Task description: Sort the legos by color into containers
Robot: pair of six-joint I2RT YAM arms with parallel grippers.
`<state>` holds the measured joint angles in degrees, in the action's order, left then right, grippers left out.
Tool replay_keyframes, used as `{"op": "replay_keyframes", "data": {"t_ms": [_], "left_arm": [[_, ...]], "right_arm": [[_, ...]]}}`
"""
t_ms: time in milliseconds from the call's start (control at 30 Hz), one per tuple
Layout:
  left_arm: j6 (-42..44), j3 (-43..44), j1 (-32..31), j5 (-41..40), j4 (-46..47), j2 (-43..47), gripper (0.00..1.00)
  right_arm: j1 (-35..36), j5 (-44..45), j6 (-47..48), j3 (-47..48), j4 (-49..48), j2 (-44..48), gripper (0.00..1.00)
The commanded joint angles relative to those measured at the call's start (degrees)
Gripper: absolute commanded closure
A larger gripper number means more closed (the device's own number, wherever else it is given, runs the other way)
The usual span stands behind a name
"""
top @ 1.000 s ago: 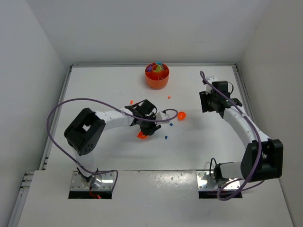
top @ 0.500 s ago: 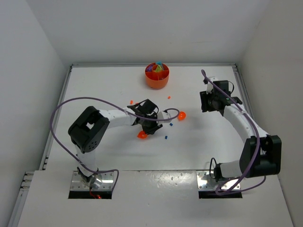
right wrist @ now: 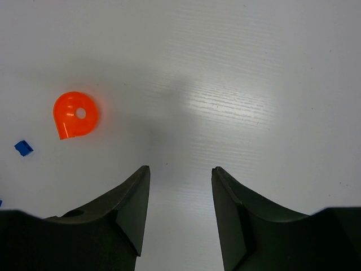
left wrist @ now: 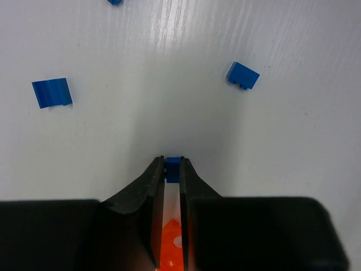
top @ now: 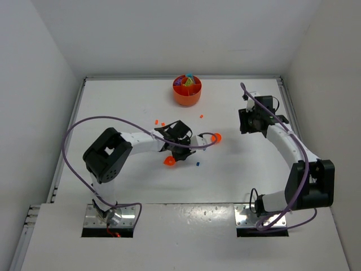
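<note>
My left gripper [left wrist: 173,161] is shut on a small blue lego [left wrist: 173,169], pinched at the fingertips right at the table surface. In the top view this gripper [top: 181,151] sits mid-table beside an orange rounded piece [top: 169,161], which also shows beneath the jaws [left wrist: 172,243]. Loose blue legos [left wrist: 52,93] [left wrist: 243,75] lie ahead of it. The orange dish [top: 186,97] with its containers stands at the back, holding sorted pieces. My right gripper [right wrist: 180,169] is open over bare table, with nothing between its fingers; in the top view it [top: 246,121] hangs to the right.
A second orange rounded piece [top: 216,137] [right wrist: 75,114] lies between the two arms, with a blue bit [right wrist: 23,148] near it. Tiny orange bits [top: 156,121] [top: 201,116] lie in front of the dish. A blue piece [top: 198,164] rests right of the left gripper.
The left gripper's jaws have closed onto the small blue lego, and the left arm has shifted slightly right. The right arm has barely moved.
</note>
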<state>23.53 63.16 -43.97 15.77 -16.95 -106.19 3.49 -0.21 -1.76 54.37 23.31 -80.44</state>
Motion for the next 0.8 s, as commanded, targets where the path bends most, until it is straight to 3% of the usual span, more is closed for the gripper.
{"op": "replay_keyframes", "data": {"t_ms": [0, 167, 267, 500, 600, 767], "left_arm": [[1.0, -0.1, -0.8, -1.1, -0.4, -1.6, 0.86], [2.0, -1.3, -0.8, -3.8, -1.7, -0.3, 0.99], [2.0, 2.7, 1.0, -2.2, -3.6, 0.4, 1.00], [-2.3, 25.8, 7.7, -0.3, -9.1, -4.6, 1.00], [-4.2, 37.2, 9.6, -3.3, -9.1, -8.6, 1.00], [-10.9, 49.3, 11.5, -8.4, -3.2, -16.8, 1.00]], "right_arm": [[-0.6, -0.4, -0.7, 2.3, -0.2, 0.1, 0.52], [-0.6, -0.4, -0.7, 2.3, -0.2, 0.1, 0.52], [-0.6, -0.9, -0.7, 2.3, -0.2, -0.4, 0.52], [-0.6, -1.5, -1.2, 2.3, -0.2, -0.4, 0.52], [-0.6, -1.5, -1.2, 2.8, -0.2, -0.4, 0.52], [-0.6, -7.5, -1.2, 3.9, 0.4, -1.6, 0.54]]}}
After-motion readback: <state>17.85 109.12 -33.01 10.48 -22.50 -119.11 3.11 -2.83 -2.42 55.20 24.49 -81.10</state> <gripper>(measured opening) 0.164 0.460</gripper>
